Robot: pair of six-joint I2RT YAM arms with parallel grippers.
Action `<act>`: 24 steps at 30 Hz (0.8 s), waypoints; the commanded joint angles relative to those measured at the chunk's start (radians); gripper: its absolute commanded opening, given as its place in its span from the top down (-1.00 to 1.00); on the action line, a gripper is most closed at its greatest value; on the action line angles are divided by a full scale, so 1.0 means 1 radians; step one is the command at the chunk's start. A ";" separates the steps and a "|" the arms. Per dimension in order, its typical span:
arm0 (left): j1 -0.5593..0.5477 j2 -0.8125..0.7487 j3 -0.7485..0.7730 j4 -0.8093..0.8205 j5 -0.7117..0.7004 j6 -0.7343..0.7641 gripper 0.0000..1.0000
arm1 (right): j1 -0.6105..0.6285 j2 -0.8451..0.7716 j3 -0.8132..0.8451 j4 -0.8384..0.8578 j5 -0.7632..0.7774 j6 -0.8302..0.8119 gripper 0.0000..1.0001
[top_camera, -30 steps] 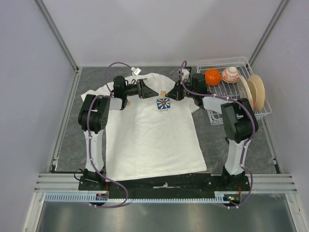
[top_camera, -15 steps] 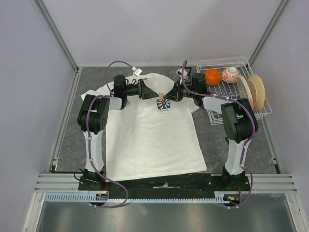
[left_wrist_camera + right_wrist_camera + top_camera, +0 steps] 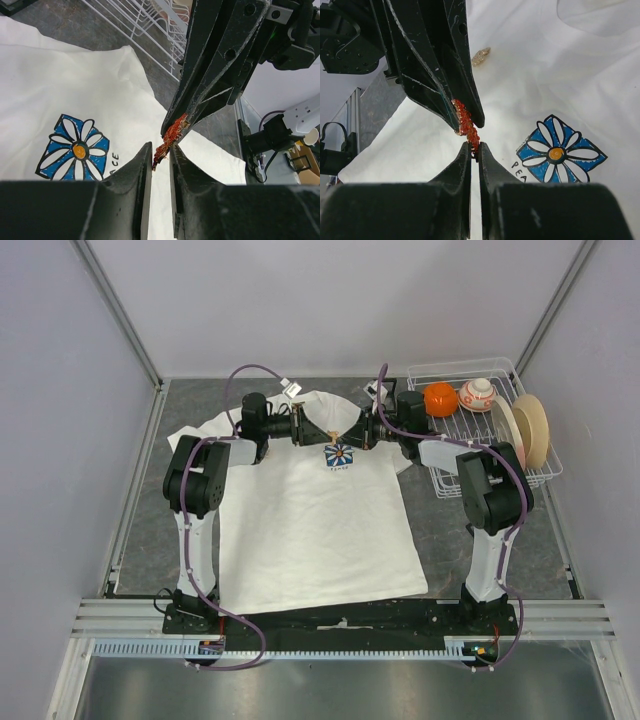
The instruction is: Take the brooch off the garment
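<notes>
Just above the flower print [image 3: 75, 150], near the neckline of the garment [image 3: 310, 530], the brooch [image 3: 169, 137] is edge-on between both sets of jaws. It is judged small, light and stiff, with red beadwork easily damaged by hard squeezing, so its ends are the best places to be gripped; the soft cloth lies flat below it. One end is clamped by the right jaws, while the left jaws are closing on the other. The left arm [image 3: 195, 480] and right arm [image 3: 490, 490] are stretched across the surface [image 3: 450, 540], wrists turned inward.
</notes>
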 commanded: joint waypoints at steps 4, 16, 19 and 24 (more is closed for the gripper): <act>0.008 -0.037 0.020 0.038 0.027 0.026 0.52 | 0.002 0.014 0.041 0.013 -0.017 -0.027 1.00; 0.048 -0.024 -0.038 0.218 -0.126 -0.178 0.96 | 0.002 0.021 -0.048 0.272 0.020 0.133 -0.18; 0.061 -0.021 -0.067 0.203 -0.206 -0.227 0.96 | 0.008 0.043 -0.065 0.398 0.005 0.222 -0.40; 0.068 -0.009 -0.104 0.294 -0.279 -0.307 0.96 | 0.037 0.080 -0.039 0.397 0.016 0.234 -0.58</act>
